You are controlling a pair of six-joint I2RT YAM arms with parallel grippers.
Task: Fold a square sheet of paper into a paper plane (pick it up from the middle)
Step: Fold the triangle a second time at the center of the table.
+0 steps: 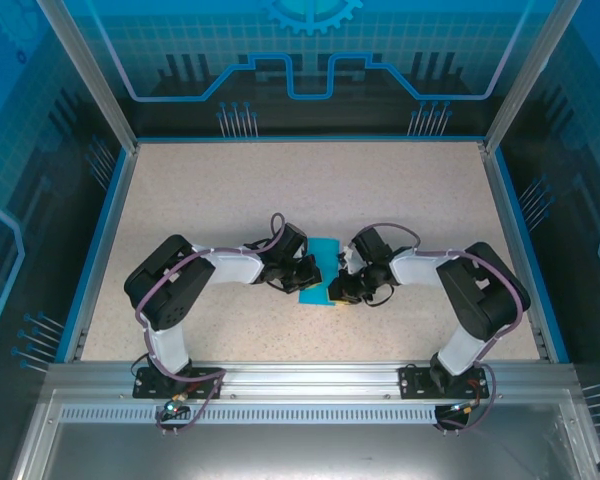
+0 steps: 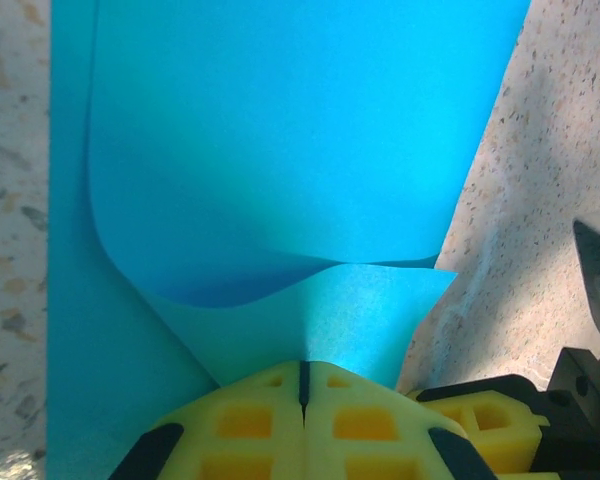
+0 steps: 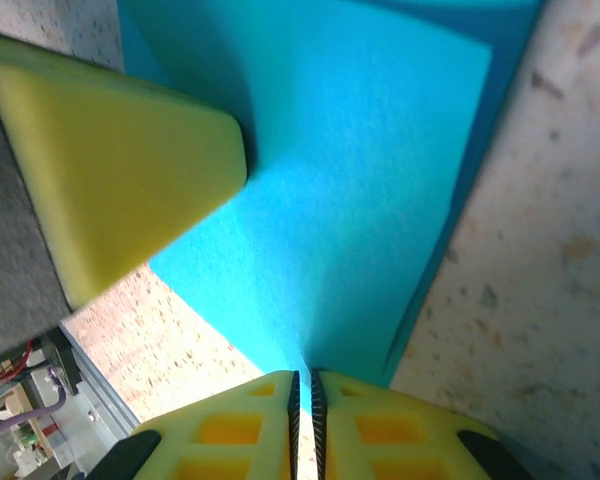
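- I am watching the thin, bright cyan-blue square sheet of paper (image 1: 323, 258) at the centre of the top view. It is sitting on the speckled beige table (image 1: 280, 190), between the two black arms.
- The left pincer (image 2: 302, 385), with its yellow padded fingers, is pressing together on an edge of the sheet at the bottom centre of the left wrist view. No gap is showing between the fingers.
- The right pincer (image 3: 302, 390) is about to clamp a point of the sheet at the bottom centre of the right wrist view, its fingers parted by only a sliver.
- In the left wrist view an upper flap is curling over a flatter lower layer. Its bend is looking rounded, not yet pressed into a crease.
- I am judging the sheet to be almost weightless and floppy. It is likely to buckle wherever it is unsupported, and its layers are likely to slide over each other.
- I am also treating it as fragile. Any stray crease is going to stay, and two pincers pulling against each other could tear it.
- For holding, I am favouring shallow pinches at edges or corners close to the intended fold line. For lifting it whole, I am favouring the middle, as the task asks.
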